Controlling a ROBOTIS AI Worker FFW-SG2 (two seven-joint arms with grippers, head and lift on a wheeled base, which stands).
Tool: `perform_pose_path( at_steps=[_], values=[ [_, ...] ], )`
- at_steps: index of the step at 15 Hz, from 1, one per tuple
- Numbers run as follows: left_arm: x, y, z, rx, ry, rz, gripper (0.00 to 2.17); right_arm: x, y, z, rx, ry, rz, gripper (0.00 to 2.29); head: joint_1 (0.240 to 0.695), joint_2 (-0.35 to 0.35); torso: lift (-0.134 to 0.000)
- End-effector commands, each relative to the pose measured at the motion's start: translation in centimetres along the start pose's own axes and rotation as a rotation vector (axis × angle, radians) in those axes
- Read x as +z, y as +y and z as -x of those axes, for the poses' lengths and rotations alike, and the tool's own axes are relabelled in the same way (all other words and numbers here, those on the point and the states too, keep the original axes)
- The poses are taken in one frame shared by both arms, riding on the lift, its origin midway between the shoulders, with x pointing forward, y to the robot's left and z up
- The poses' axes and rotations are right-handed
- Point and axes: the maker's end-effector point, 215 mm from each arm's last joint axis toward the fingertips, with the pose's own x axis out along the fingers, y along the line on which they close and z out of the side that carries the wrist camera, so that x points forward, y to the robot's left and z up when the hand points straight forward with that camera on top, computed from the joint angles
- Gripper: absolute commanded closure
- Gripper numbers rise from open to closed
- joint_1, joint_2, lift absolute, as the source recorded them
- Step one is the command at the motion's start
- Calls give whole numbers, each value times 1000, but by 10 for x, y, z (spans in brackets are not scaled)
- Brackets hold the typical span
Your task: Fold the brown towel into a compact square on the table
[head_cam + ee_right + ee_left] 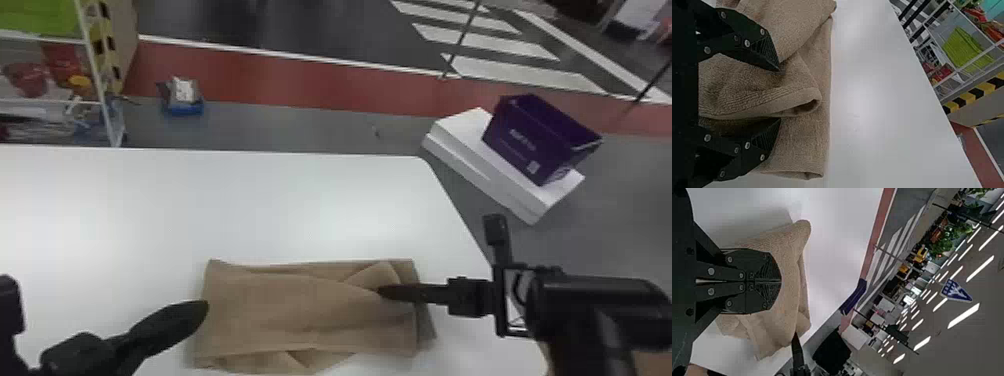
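The brown towel (310, 315) lies folded into a wide, uneven rectangle near the table's front edge, with layers showing at its right end. My left gripper (202, 307) is by the towel's left edge; in the left wrist view the left gripper (781, 281) is shut, with the towel (789, 246) beyond it. My right gripper (382, 291) is over the towel's right part. In the right wrist view the right gripper (781, 96) stands open, a loose fold of the towel (801, 82) lying between its fingers.
The white table (225, 200) extends behind the towel. Past its right edge, a purple box (530, 135) sits on white boxes (460, 135) on the floor. A wire shelf (100, 75) stands at the far left, with a small blue item (185, 107) on the floor nearby.
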Motion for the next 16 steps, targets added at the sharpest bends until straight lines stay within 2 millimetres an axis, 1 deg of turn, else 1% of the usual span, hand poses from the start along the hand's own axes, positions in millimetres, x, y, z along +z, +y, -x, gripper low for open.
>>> perform_pose_path(
  at_steps=[1,3,5,7,9,12,16],
  values=[
    [-4,-4,-5,-7,7,3,2138,1,-2,4,2,-11,0,525,695,-319,-124],
    [-15,-5,-17,-11,38,-5,2138,5,-1,8,7,-27,2,515,695,-328,-124],
    [-34,-9,-32,-14,88,-16,2138,7,-1,14,13,-42,1,512,695,-342,-124],
    [-47,-13,-43,-20,121,-26,2138,6,-4,17,11,-51,7,512,695,-350,-124],
    [-54,-5,-47,12,136,-50,2138,11,-7,22,5,-66,25,512,695,-350,-124],
    [-54,18,-38,73,154,-84,2138,13,-6,22,13,-76,35,508,695,-350,-124],
    [-51,47,-13,146,152,-85,2138,14,-6,23,16,-79,31,481,695,-350,-124]
  ],
)
